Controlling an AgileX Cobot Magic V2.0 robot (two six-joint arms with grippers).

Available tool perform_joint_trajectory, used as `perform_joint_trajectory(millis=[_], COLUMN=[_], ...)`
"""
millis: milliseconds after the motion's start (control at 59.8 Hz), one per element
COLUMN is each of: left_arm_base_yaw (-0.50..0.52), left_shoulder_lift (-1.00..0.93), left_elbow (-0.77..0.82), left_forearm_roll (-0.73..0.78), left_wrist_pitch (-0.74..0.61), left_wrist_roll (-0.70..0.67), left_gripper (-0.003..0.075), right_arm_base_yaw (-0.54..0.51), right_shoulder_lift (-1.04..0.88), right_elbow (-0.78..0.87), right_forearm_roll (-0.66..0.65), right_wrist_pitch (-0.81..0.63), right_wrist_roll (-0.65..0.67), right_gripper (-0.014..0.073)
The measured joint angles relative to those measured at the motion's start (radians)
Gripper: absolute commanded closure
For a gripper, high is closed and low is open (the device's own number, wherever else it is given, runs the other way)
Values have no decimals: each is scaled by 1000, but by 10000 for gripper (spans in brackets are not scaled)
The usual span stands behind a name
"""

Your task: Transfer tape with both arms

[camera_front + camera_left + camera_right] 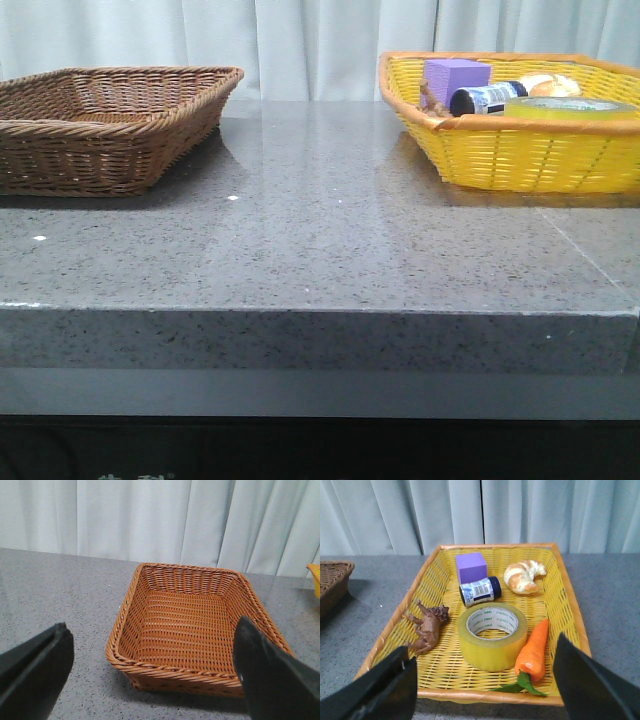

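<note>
The tape [492,637] lies flat in the yellow basket [570,625], with the carrot [534,650] just beside it, perhaps touching, the toy animal [427,625] on its other side and the bottle [480,591] behind it. Our right gripper [482,690] hangs in front of the basket's near rim with jaws spread wide and empty; our left gripper [150,675] is also spread, in front of the brown basket [195,625]. We think the risk is a finger landing on the carrot or the wicker wall, so the roll tilts or slips. A weak hold could also drop it during the handover.
</note>
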Motion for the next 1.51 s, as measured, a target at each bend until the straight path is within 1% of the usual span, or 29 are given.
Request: perform_joint_trajectory(millis=[234,385,485,619,770,921,1205,1255,1322,1389,1506], left_arm_base_yaw=[0,0,0,0,0,0,0,0,0,0,0], left_shoulder_lift=[0,0,0,0,0,0,0,0,0,0,0], left_elbow=[0,0,0,0,0,0,0,0,0,0,0], left_forearm_roll=[0,0,0,0,0,0,0,0,0,0,0], left_wrist_pitch=[0,0,0,0,0,0,0,0,0,0,0], left_wrist_roll=[0,0,0,0,0,0,0,0,0,0,0], left_gripper=[83,83,83,83,83,83,83,83,83,83,83], right_arm_base_yaw=[-66,-82,-99,-121,-131,-133,-133,-133,-133,-133,-133], right_shoulder_lift=[413,674,808,953,1069,1172,1271,1280,1286,1288,1288], right_elbow=[-366,-610,-741,-864,-955,-1012,-1025,-1027,-1027,-1027,-1034], right_forearm_roll=[0,0,0,0,0,0,0,0,0,0,0], right_wrist_pitch=[193,346,435,506,525,546,575,576,576,576,576], right_wrist_roll=[12,14,16,16,16,16,8,7,7,4,0], right_gripper=[12,12,13,13,13,13,17,38,109,210,326])
